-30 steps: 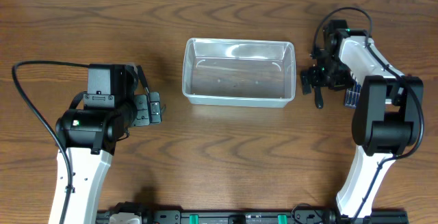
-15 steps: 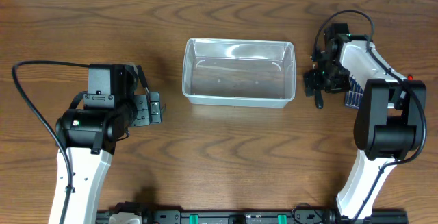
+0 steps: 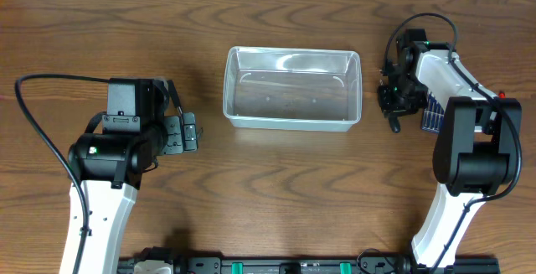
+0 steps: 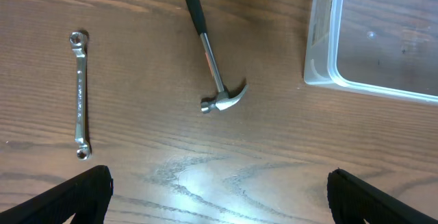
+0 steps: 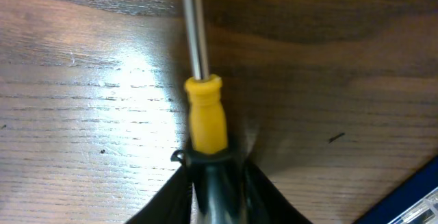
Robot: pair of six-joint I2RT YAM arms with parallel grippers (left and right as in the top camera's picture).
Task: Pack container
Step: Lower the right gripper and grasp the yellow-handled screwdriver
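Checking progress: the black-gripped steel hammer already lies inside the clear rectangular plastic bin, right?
No. The left wrist view shows the black-gripped steel hammer lying on the wooden table beside the clear rectangular plastic bin, not inside it.

The screwdriver (image 5: 205,125) is black-handled with a yellow collar, the hammer (image 4: 213,63) black-handled and silver, the wrench (image 4: 81,94) silver, the table (image 4: 137,148) grained brown.

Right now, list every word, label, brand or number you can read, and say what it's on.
No readable text in any view.
container: clear plastic, no label showing.
hammer, screwdriver: no marks visible.
wrench: shaft too blurred to read any stamping.
blue striped item by the right arm: too small to read.
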